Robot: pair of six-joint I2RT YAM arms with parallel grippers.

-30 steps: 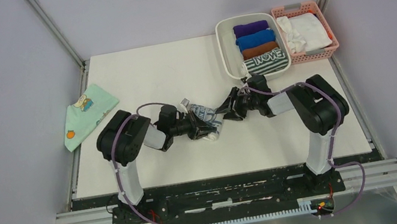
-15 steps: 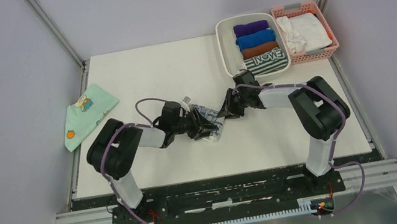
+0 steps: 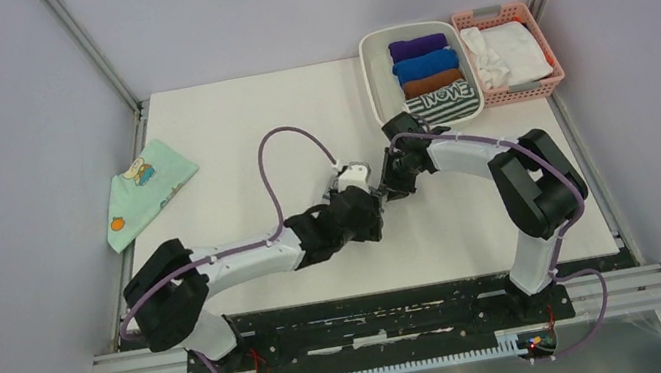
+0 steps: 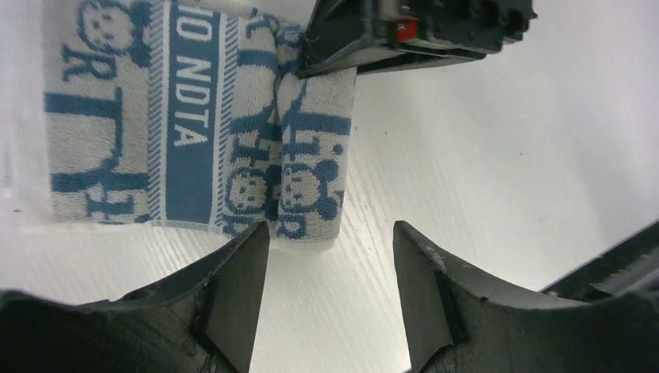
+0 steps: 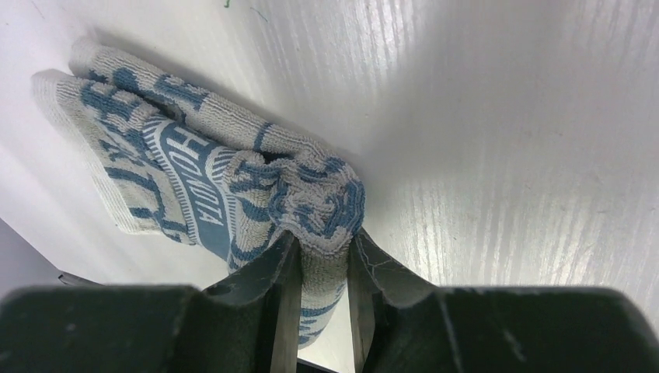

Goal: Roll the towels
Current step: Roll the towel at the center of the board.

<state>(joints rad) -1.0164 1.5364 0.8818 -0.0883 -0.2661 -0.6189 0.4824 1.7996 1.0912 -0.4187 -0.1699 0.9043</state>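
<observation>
The blue-patterned towel (image 4: 194, 116) lies partly folded near the middle of the table (image 3: 236, 131), between the two arms. The right gripper (image 5: 319, 249) pinches a bunched fold at the towel's right end, its jaws pressed on the cloth. The left gripper (image 4: 330, 233) is spread and holds nothing, its fingers just beside the towel's near edge. The striped towel (image 3: 444, 102) sits rolled at the near end of the white bin (image 3: 374, 88), far right.

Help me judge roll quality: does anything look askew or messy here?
The blue-grey towel is no neat roll: its layers splay apart unevenly, bunched where the right gripper pinches one end.
</observation>
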